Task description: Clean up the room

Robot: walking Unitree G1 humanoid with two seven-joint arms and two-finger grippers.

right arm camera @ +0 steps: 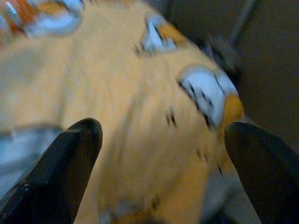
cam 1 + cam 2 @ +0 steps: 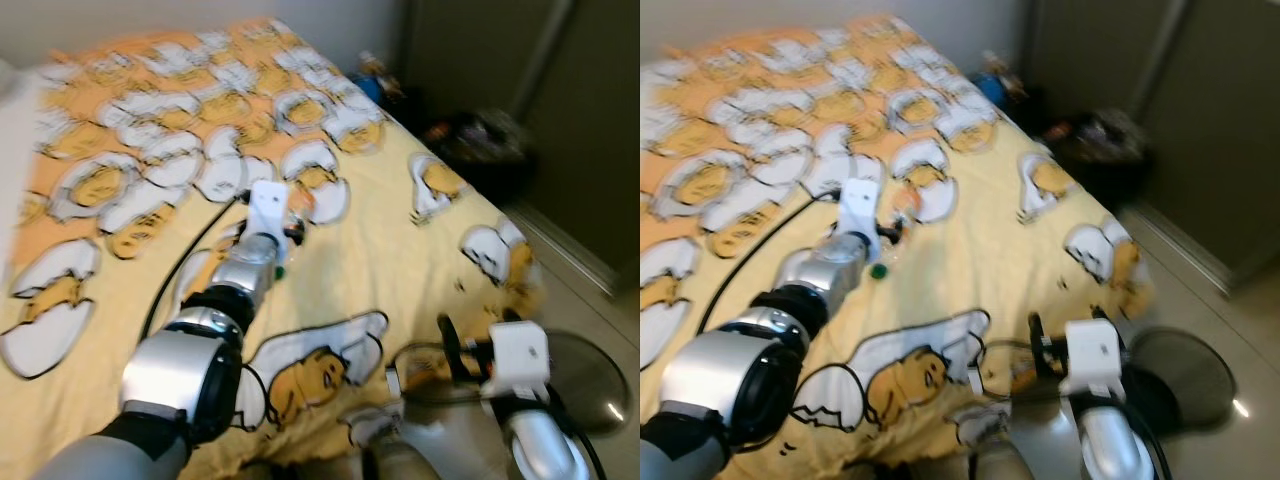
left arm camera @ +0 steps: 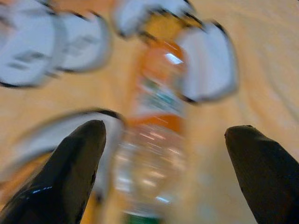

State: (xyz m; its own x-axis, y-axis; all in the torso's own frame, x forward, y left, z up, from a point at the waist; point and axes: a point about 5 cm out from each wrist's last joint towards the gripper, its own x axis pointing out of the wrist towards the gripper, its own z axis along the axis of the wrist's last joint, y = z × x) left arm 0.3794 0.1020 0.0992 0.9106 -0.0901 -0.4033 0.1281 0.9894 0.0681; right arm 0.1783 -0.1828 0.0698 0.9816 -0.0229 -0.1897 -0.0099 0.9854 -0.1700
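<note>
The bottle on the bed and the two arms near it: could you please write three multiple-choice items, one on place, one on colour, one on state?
1. Where does the bottle lie?
A. on the bed cover
B. on the floor
C. in the right gripper

2. What colour is the bottle's cap?
A. red
B. green
C. white

3. How does the left gripper stand?
A. shut on the bottle
B. jaws open, one finger on each side of the bottle
C. hanging by the floor

Answers:
1 A: the bottle rests on the yellow egg-print cover.
2 B: a green cap shows at its near end.
3 B: the left wrist view shows the black fingers wide apart with the bottle between them.
</note>
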